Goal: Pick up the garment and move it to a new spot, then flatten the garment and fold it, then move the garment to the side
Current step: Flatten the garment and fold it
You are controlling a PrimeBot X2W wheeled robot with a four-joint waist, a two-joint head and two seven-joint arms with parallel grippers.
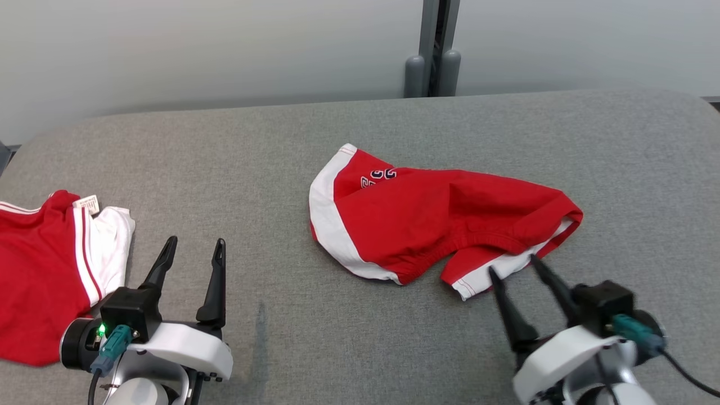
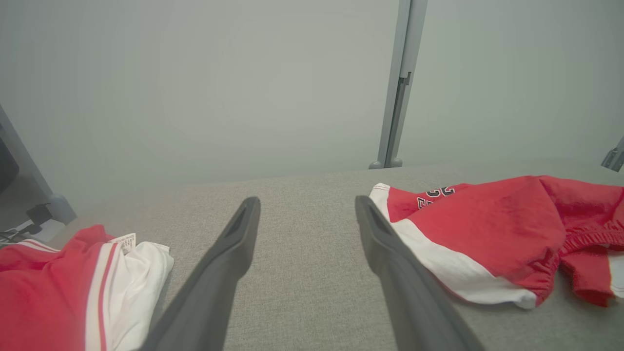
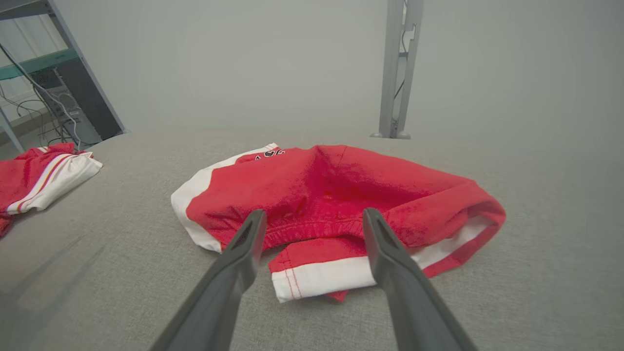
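Looking at this, I'd say nothing's done yet. Near the worktop's [image 1: 253, 169] front edge, the left gripper [image 1: 196, 241] sits spread wide and empty, beside a second red-and-white piece [image 1: 39, 270] at the left edge. The right gripper [image 1: 513, 264], also wide and empty, has its tips right by the white hem of the garment [image 1: 427, 219], which lies crumpled mid-worktop, right of centre. Pickup, flattening, folding and moving aside are all left.

**Red garment bunched mid-table, both grippers spread**

Red garment [image 1: 444, 219], white trim, lies crumpled just 3 o'clock of centre on grey table [image 1: 225, 169]. Right gripper [image 1: 513, 264] at 5 o'clock, fingers apart, tips at garment's white hem; contact unclear. Left gripper [image 1: 195, 241] at 7 o'clock, fingers apart over bare table. Second red-white garment [image 1: 50, 281] at 8 o'clock edge.
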